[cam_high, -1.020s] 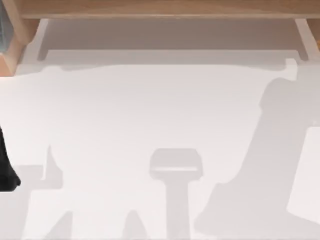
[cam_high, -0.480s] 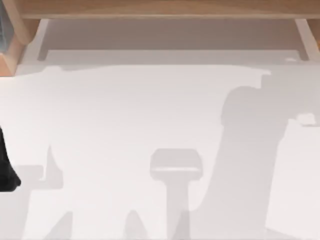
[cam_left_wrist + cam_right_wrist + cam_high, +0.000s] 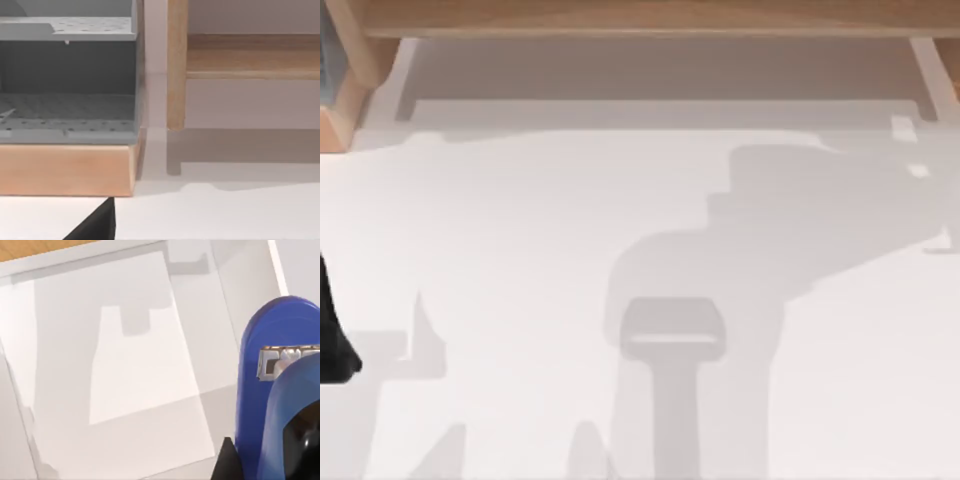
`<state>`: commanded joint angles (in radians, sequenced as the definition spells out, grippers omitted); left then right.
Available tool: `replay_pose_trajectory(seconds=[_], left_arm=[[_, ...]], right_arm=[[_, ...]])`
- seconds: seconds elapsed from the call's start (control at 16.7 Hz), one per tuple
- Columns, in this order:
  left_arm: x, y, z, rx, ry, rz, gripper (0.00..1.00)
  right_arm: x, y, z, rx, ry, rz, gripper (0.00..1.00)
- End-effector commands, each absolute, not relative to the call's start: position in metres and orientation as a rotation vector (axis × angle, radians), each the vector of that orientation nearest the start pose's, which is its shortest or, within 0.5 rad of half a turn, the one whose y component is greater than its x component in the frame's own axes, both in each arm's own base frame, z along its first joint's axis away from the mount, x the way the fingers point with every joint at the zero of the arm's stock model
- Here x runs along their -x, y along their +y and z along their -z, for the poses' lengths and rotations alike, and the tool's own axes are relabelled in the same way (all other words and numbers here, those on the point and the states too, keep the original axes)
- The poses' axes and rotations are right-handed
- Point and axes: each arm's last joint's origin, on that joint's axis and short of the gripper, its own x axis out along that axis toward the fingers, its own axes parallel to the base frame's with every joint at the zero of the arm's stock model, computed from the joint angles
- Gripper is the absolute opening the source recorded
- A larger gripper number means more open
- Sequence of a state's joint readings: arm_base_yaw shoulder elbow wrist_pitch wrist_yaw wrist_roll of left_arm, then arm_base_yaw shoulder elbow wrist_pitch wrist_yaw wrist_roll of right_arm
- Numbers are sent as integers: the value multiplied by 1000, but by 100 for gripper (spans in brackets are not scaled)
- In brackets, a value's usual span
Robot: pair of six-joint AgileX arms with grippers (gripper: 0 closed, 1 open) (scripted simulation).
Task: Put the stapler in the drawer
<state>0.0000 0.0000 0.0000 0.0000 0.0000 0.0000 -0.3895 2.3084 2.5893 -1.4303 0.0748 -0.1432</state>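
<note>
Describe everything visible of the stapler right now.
The stapler shows in the right wrist view, close to the camera: a glossy bright blue body with a rounded end, a small silvery metal piece set across it, and a dark black part lower down. It looks like smooth plastic. It hangs above a pale white surface, seemingly carried by the right arm; what grips it cannot be made out.

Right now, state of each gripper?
Left gripper: parked at the table's left edge, state cannot be told.
Right gripper: the stapler sits close up in the right wrist view, but whether it is gripped cannot be told.
</note>
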Motion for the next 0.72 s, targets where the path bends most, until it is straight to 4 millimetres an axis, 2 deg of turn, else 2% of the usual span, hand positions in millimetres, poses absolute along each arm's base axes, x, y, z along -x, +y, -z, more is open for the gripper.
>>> replay_pose_trajectory(seconds=[0.06,0.18,0.3,0.54,0.66,0.72], left_arm=[[-106,-1,-160,0,0,0,100],[-106,-1,-160,0,0,0,100],[-106,-1,-160,0,0,0,100],[-106,-1,-160,0,0,0,100],[-106,-1,-160,0,0,0,100],[-106,-1,-160,0,0,0,100]], right_arm=[[-432,-170,-327,-47,1180,297,0],[-442,-170,-305,-38,1233,254,0],[-455,-174,-266,-26,1319,196,0],[-473,-177,-175,-8,1508,62,0],[-474,-177,-152,-7,1564,27,0],[-474,-178,-150,-7,1569,24,0]])
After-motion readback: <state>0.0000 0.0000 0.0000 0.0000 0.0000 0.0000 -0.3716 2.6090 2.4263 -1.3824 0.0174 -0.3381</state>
